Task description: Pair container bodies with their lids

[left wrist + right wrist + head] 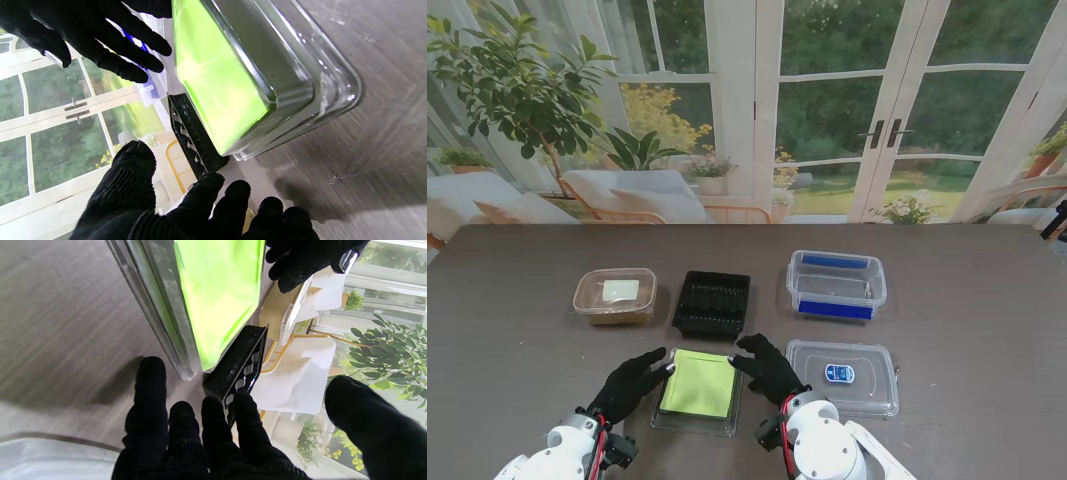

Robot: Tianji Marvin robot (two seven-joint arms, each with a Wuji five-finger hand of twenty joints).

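Two hands flank the green lid, which lies flat on the table nearest me: the left hand at its left edge, the right hand at its far right corner, both with fingers spread and, as far as I can judge, grasping nothing yet — the wrist views show daylight between the fingertips and the clear rim. Its likely mate is the black tray, just beyond it and close to touching. To do this step well, I would close both hands on opposite rims together, so the lid rises level instead of pivoting on one edge; the clear flange looks thin and slippery, so the fingertips should hook under it, not press on top. Then carry it forward only a little and set it down square on the tray — the right fingers already sit near the tray's near edge and could nudge it. To the right lies the clear lid, with the blue box beyond it; far left stands the tan tub, which seems to be covered already.
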